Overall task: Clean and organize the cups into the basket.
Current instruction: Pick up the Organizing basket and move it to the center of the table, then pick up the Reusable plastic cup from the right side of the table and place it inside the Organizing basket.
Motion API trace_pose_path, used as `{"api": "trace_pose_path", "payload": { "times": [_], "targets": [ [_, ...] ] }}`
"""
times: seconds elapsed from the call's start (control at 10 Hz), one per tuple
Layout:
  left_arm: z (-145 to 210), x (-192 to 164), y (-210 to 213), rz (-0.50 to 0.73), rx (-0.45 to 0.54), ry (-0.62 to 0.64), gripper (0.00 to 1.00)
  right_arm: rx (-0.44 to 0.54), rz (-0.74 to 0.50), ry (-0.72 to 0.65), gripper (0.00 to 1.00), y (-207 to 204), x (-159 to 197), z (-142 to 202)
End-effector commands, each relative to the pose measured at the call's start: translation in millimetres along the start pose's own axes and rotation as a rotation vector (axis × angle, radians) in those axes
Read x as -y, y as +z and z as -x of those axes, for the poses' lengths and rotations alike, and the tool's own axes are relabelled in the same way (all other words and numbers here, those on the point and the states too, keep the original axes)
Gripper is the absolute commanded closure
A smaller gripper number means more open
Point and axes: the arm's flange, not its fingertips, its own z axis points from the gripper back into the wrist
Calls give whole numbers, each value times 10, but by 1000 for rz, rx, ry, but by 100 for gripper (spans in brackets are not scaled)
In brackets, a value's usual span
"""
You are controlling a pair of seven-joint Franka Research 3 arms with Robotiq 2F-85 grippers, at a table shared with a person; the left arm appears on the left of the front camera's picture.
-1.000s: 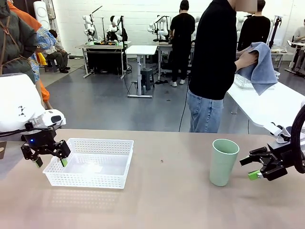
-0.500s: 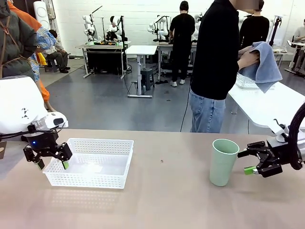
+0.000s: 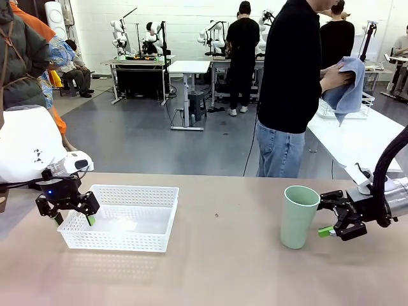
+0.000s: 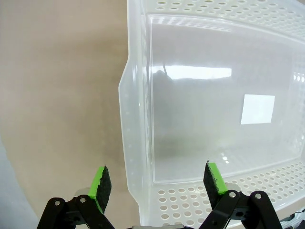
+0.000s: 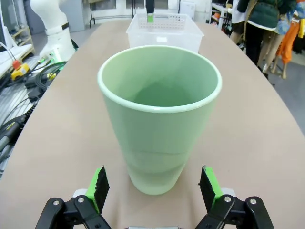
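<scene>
The right hand [image 3: 324, 215] was wide open and held nothing. Its green pads faced the lower part of the upright, pale mint-green tapered tumbler [image 3: 298, 217], just beside it and not touching. The left hand [image 3: 74, 219], likewise open and holding nothing, straddled the left end wall of the shallow white lattice-sided plastic basket [image 3: 134, 189]. Tumbler and basket stood well apart on the beige desk [image 3: 223, 274].

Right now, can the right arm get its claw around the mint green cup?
Probably yes. The right claw is open, with the upright mint green cup centred just ahead of its fingers. Nothing lies on the table between them, and the opening looks wider than the cup.
</scene>
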Motion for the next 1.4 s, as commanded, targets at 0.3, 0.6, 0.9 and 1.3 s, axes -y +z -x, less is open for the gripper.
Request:
{"api": "trace_pose_path", "payload": {
  "times": [0.3, 0.6, 0.9, 1.3],
  "targets": [
    [-64, 59, -63, -17, 17, 6, 0, 35, -22, -36, 0, -317, 244, 65],
    [-101, 66, -85, -24, 3, 17, 0, 18, -57, -57, 0, -449, 315, 115],
    [-128, 64, -104, -28, -17, 21, 0, 8, -109, -66, 0, -561, 353, 149],
    [-138, 45, -135, -60, -58, 22, 0, -9, -161, -96, 0, -668, 410, 168]
  ]
}}
